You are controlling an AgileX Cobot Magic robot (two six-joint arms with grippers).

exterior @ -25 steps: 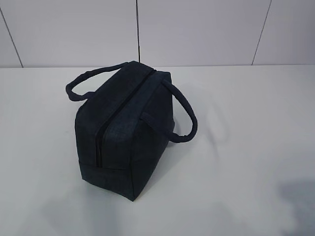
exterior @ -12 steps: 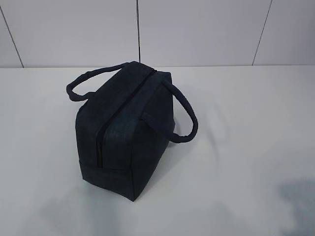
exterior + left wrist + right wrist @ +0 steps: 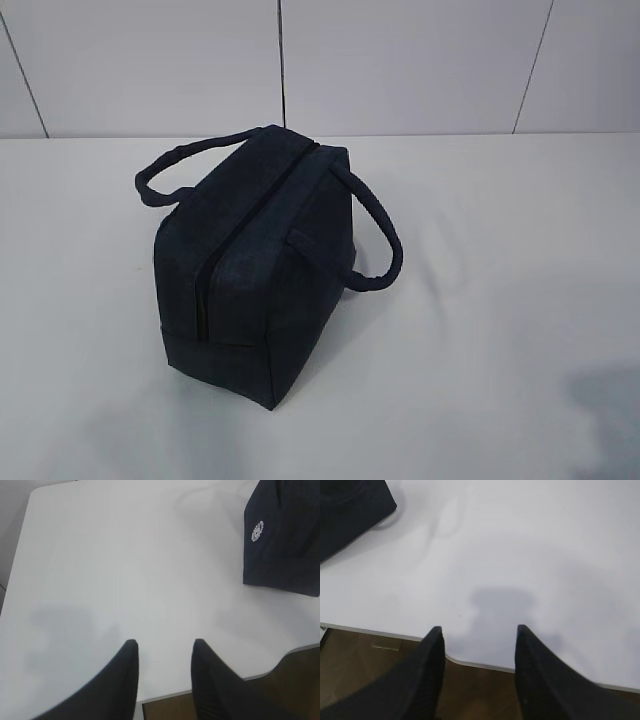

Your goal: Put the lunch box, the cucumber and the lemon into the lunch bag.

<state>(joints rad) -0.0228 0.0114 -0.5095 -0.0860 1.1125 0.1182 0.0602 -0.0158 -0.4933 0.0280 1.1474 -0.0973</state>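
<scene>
The dark navy lunch bag (image 3: 255, 255) stands left of the table's middle in the exterior view, its top zipper closed and a loop handle hanging off each side. A corner of the lunch bag (image 3: 282, 535) with a small white emblem shows at the top right of the left wrist view, and another corner of the lunch bag (image 3: 347, 512) at the top left of the right wrist view. My left gripper (image 3: 165, 642) hangs open over the table's near edge, empty. My right gripper (image 3: 479, 628) is open and empty too. The lunch box, cucumber and lemon are out of view.
The white table (image 3: 500, 300) runs back to a pale panelled wall (image 3: 400, 60). Its near edge (image 3: 480, 665) with a curved notch lies under my right gripper, brown floor below. A grey shadow (image 3: 610, 400) sits at the exterior view's lower right.
</scene>
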